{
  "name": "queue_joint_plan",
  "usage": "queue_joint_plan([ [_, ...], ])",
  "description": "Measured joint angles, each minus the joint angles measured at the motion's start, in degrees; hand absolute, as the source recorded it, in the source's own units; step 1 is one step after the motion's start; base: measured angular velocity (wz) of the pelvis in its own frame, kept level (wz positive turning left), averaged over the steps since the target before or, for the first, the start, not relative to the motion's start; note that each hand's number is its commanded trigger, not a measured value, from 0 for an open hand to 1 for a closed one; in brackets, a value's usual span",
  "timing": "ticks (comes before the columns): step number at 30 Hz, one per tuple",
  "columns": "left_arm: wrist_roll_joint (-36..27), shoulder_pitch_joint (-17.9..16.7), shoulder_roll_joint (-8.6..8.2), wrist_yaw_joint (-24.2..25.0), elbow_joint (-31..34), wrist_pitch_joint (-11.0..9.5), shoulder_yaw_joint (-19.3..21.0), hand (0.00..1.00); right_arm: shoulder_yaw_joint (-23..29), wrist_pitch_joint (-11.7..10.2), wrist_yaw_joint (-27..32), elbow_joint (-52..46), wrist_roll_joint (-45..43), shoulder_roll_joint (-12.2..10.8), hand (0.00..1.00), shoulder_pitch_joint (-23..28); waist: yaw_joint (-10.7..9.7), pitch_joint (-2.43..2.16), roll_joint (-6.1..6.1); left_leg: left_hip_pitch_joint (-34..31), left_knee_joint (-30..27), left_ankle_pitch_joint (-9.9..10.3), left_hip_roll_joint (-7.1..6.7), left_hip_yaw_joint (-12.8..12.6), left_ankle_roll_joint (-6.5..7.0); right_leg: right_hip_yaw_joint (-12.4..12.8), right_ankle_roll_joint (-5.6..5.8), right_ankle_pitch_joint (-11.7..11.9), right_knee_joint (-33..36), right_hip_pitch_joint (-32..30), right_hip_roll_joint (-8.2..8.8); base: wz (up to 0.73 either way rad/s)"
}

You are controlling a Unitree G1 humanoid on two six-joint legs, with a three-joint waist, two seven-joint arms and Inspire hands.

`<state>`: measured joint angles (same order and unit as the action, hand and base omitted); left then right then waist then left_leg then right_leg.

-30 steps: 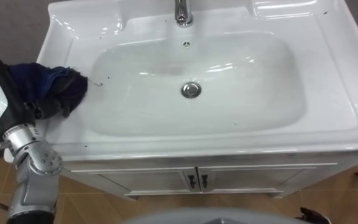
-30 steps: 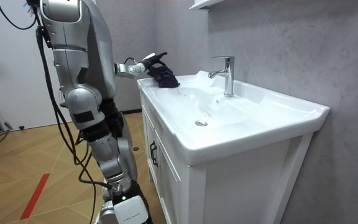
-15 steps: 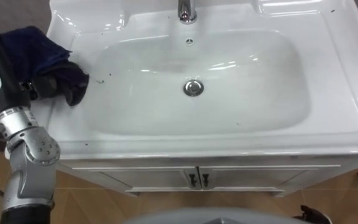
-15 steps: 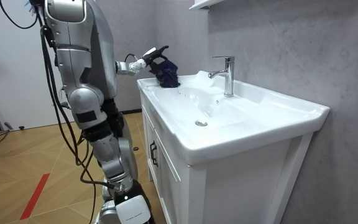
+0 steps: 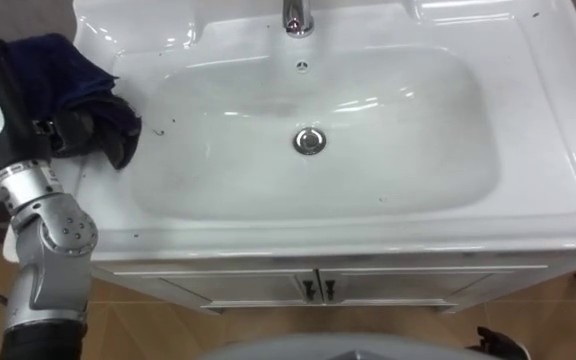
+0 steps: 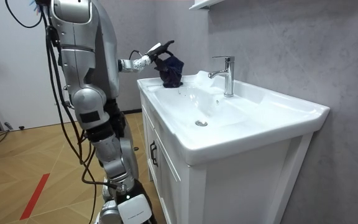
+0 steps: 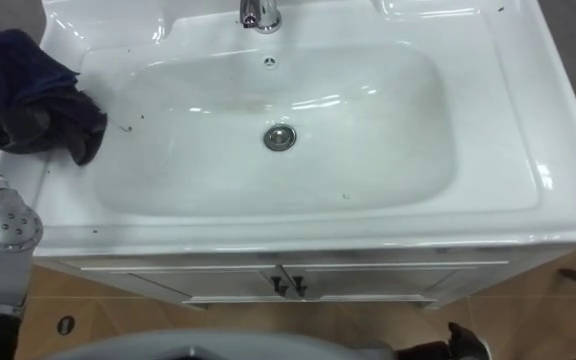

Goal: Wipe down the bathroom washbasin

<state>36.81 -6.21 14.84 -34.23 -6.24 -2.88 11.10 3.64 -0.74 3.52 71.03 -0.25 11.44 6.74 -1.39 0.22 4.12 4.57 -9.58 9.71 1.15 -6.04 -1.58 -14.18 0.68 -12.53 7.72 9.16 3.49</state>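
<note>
The left hand (image 5: 54,139) has its dark fingers (image 5: 68,133) curled into a dark blue cloth (image 5: 60,70), bunched at the upper left of the frame over the white basin's (image 5: 408,110) left rim. In the room view the cloth hangs from the hand at that corner. Small dark specks (image 5: 173,122) lie on the bowl's slope left of the drain (image 5: 309,141), so the wiping looks not yet begun, with the whole bowl left to do.

no legible text or numbers anywhere

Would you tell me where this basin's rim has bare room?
Free: the rim right of the bowl and the ledge right of the faucet. Crowded: the left rim, where the left robot hand holds the dark cloth.
</note>
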Motion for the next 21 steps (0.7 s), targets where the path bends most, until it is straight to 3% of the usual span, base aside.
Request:
queue_joint_plan([
  [10, 0.42, -0.16, -0.04, 1.76, -6.34, 1.21, -0.67, 0.0, -0.01, 0.23, 0.93, 0.47, 0.06, 0.21, 0.0, 0.11, -0.02, -0.16, 0.61, 0.2, 0.03, 0.0, 0.0, -0.02, 0.0, -0.02, 0.0, 0.0, 0.27, 0.08, 0.02, 0.0],
  [11, 0.4, -0.18, -0.04, 2.4, -7.29, 1.46, -1.14, 0.02, -0.08, 0.41, 1.19, 0.59, 0.11, 0.2, 0.0, 0.1, 0.05, -0.17, 0.69, 0.22, 0.05, 0.0, 0.0, -0.02, 0.0, -0.06, 0.0, 0.0, 0.32, 0.11, 0.03, 0.0],
  [12, 0.4, -0.21, -0.05, 2.91, -8.36, 1.58, -1.43, 0.21, -0.12, 0.46, 1.39, 0.59, 0.09, 0.2, 0.0, 0.09, 0.06, -0.18, 0.75, 0.24, 0.05, 0.0, 0.0, -0.02, 0.0, -0.1, 0.0, 0.0, 0.37, 0.13, 0.03, 0.0],
  [13, 0.38, -0.23, -0.05, 3.67, -9.13, 1.65, -1.44, 0.24, -0.12, 0.46, 1.44, 0.57, 0.07, 0.2, 0.0, 0.09, 0.05, -0.18, 0.76, 0.25, 0.05, 0.0, 0.0, -0.01, 0.0, -0.12, 0.0, 0.0, 0.39, 0.15, 0.03, 0.0],
  [15, 0.39, -0.29, -0.05, 4.18, -9.39, 1.7, -1.44, 0.15, -0.12, 0.47, 1.47, 0.56, 0.08, 0.21, 0.0, 0.09, 0.07, -0.16, 0.72, 0.24, 0.05, 0.0, 0.0, -0.01, 0.0, -0.14, 0.0, 0.0, 0.37, 0.14, 0.04, 0.0],
  [18, 0.39, -0.29, -0.05, 5.16, -9.37, 1.75, -1.46, 0.29, -0.16, 0.49, 1.58, 0.44, 0.39, 0.18, 0.0, 0.06, 0.08, -0.05, 0.54, 0.23, 0.05, 0.0, -0.02, -0.01, 0.0, -0.14, 0.02, 0.0, 0.35, 0.15, 0.06, 0.0],
  [19, 0.39, -0.29, -0.05, 5.25, -9.37, 1.87, -1.5, 0.23, -0.17, 0.58, 1.61, 0.36, 0.5, 0.16, 0.0, 0.07, 0.07, -0.03, 0.5, 0.23, 0.05, 0.0, -0.02, -0.01, 0.0, -0.14, 0.02, 0.01, 0.34, 0.15, 0.06, 0.0],
  [20, 0.39, -0.29, -0.05, 5.27, -9.37, 2.03, -1.54, 0.08, -0.17, 0.65, 1.64, 0.34, 0.52, 0.16, 0.0, 0.07, 0.07, -0.02, 0.49, 0.22, 0.05, 0.0, -0.02, -0.01, 0.0, -0.14, 0.02, 0.01, 0.34, 0.15, 0.06, 0.0],
  [21, 0.4, -0.29, -0.05, 5.31, -9.37, 2.25, -1.58, 0.0, -0.19, 0.79, 1.72, 0.31, 0.52, 0.17, 0.0, 0.06, 0.07, -0.02, 0.45, 0.22, 0.05, 0.0, -0.02, -0.01, 0.0, -0.13, 0.02, 0.01, 0.35, 0.13, 0.05, 0.0],
])
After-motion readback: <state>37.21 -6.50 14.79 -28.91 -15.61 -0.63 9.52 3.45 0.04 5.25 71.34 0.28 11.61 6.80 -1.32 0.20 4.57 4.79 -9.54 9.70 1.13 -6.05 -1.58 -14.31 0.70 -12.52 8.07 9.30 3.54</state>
